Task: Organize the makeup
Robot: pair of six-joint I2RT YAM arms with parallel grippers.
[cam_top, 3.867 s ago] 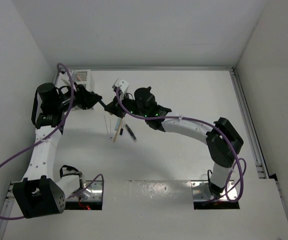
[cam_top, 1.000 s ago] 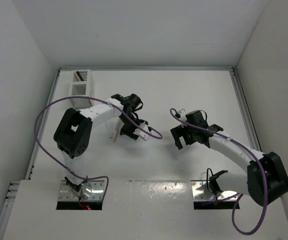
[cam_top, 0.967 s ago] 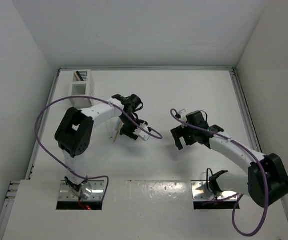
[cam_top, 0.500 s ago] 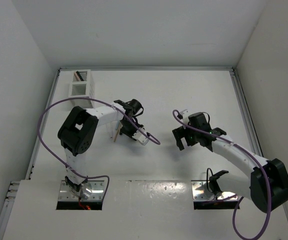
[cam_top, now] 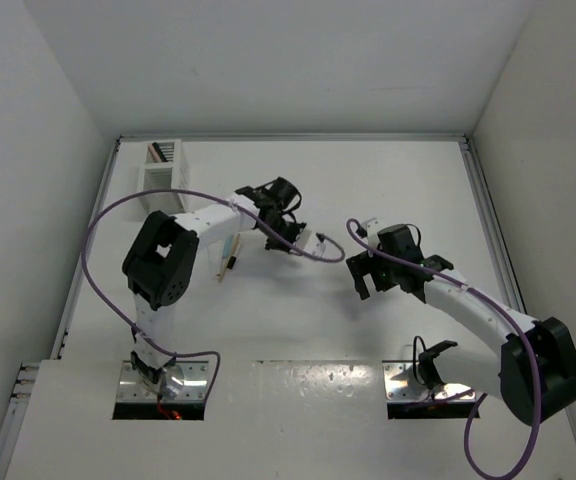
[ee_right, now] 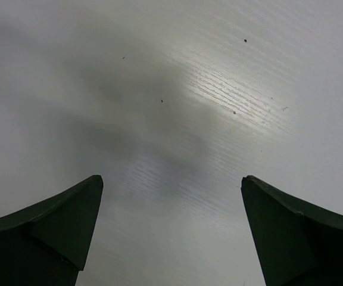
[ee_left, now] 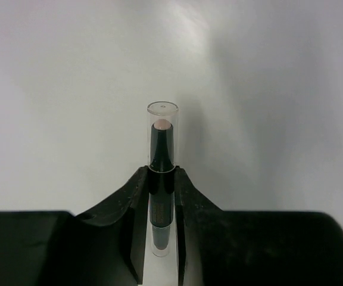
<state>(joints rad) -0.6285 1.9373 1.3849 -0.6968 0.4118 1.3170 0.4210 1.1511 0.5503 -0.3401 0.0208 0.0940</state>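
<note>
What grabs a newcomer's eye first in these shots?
The slim black makeup stick with a clear cap stands out first, dead centre in the left wrist view and pinched by the left gripper. Next is the right gripper, gaping wide open over bare white table near the middle. The white slatted holder sits in the far left corner.

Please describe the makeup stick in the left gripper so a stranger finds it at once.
On the table, follow the left arm to the left gripper. The stick clamped there is black, with a clear cap over a pink tip; the pale sticks beside the arm lie loose.
</note>
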